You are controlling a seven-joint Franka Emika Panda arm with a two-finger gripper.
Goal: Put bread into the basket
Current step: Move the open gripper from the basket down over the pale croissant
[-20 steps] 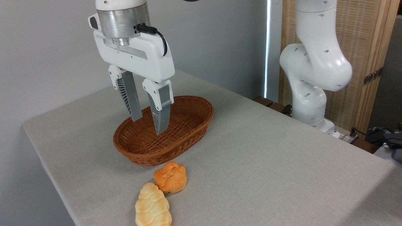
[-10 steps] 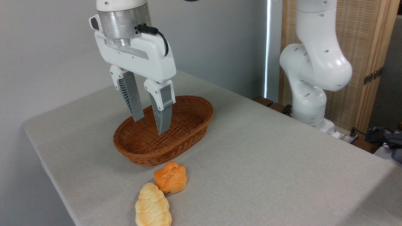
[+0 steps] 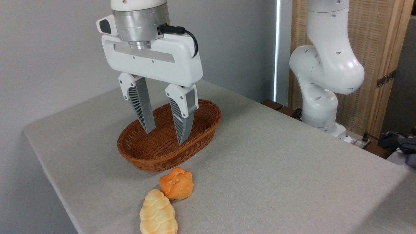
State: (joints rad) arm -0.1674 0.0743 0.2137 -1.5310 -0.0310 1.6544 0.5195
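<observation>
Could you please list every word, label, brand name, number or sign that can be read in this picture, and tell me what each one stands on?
There are none to read.
The gripper body, the arm's white casing, the basket, the bread, the orange bun and the table cloth carry no print or marking that shows at this size.

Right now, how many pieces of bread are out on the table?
2. The pale braided bread lies at the table's near edge; the orange knotted bun sits just behind it, in front of the basket, which looks empty.
</observation>
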